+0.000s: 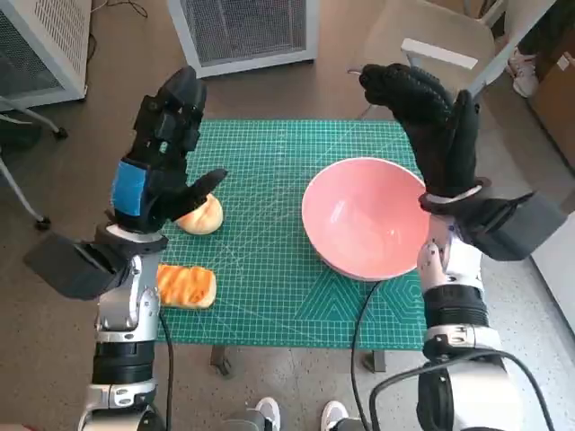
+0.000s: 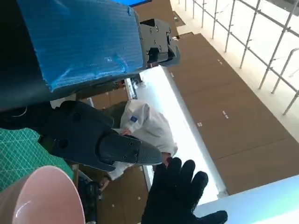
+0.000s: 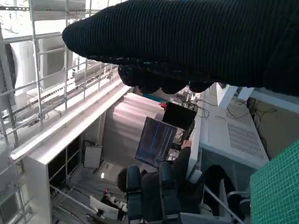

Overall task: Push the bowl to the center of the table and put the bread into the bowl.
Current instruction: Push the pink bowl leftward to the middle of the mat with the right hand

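Both hands were raised above the table, holding nothing, fingers spread: the left hand (image 1: 166,148) over the mat's left side, the right hand (image 1: 431,121) above the far right rim of the pink bowl (image 1: 364,220). The bowl sat right of centre on the green cutting mat (image 1: 269,287). A round bread roll (image 1: 202,215) lay just under the left hand; a toasted bread slice (image 1: 186,285) lay nearer the front edge.
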